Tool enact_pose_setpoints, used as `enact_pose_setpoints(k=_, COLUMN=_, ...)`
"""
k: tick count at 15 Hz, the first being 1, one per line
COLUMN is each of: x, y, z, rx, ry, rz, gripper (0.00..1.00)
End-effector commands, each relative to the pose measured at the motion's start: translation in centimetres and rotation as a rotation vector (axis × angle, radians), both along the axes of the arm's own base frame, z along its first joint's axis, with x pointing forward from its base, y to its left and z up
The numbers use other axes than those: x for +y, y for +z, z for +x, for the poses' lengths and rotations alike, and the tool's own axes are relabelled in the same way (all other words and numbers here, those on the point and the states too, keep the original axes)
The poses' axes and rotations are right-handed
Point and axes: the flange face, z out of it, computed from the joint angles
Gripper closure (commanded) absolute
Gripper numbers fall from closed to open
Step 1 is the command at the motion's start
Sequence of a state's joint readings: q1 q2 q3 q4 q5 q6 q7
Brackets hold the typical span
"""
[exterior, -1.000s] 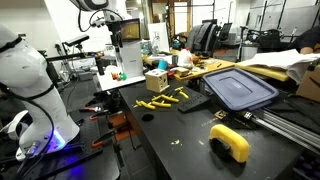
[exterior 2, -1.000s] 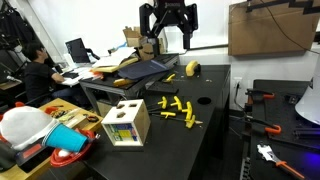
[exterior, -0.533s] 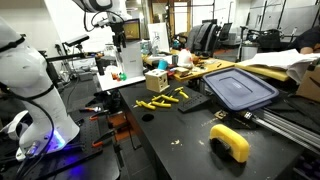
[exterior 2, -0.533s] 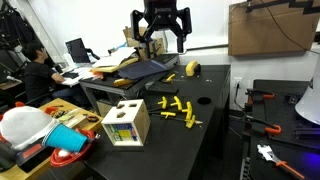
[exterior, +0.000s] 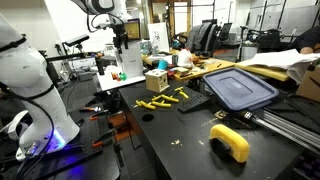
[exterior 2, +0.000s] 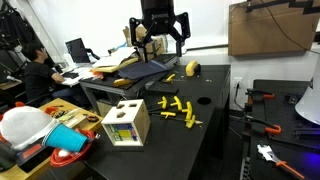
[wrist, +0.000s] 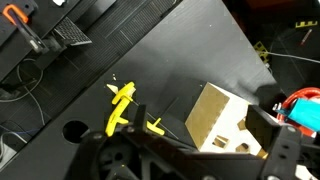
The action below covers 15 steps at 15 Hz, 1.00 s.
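Observation:
My gripper point(exterior 2: 157, 35) hangs high above the black table, open and empty, touching nothing. It also shows in an exterior view point(exterior: 120, 38) at the far end of the table. In the wrist view its two dark fingers frame the bottom edge point(wrist: 190, 165). Below it stands a light wooden box with cut-out holes point(wrist: 220, 120), seen in both exterior views point(exterior: 156, 81) point(exterior 2: 126, 123). Several yellow pieces point(wrist: 122, 105) lie on the table beside the box, also in both exterior views point(exterior: 163, 99) point(exterior 2: 177, 110).
A grey-blue lid point(exterior: 240, 88) point(exterior 2: 145, 70) and a yellow roll point(exterior: 230, 142) point(exterior 2: 193, 68) lie on the table. A red bowl with cups point(exterior 2: 68, 150) sits by the wooden box. A white robot body point(exterior: 25, 80) stands beside the table. A person point(exterior 2: 38, 70) sits at a desk.
My gripper has shifted sideways above the table, still open and empty. Nothing on the table has moved.

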<state>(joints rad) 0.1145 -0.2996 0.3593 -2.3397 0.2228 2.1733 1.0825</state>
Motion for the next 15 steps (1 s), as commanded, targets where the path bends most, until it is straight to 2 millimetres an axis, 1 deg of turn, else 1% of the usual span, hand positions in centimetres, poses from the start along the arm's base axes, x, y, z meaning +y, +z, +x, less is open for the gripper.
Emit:
enact_pose_setpoints(k=1, x=-0.3, y=-1.1, z=1.1, rx=-0.013, ry=-0.083, rz=-0.012, gripper=0.0)
enact_pose_setpoints(k=8, x=-3.3, y=-6.2, z=4.3, rx=0.036, ry=-0.204, rz=-0.081, gripper=0.0)
enact_pose_setpoints(k=12, x=-5.1, y=-8.9, z=5.9, rx=0.085, ry=-0.245, rz=-0.072, gripper=0.0)
enact_pose_setpoints(k=15, x=-6.1, y=-10.7, z=6.7, rx=0.113, ry=-0.265, rz=-0.063, gripper=0.0)
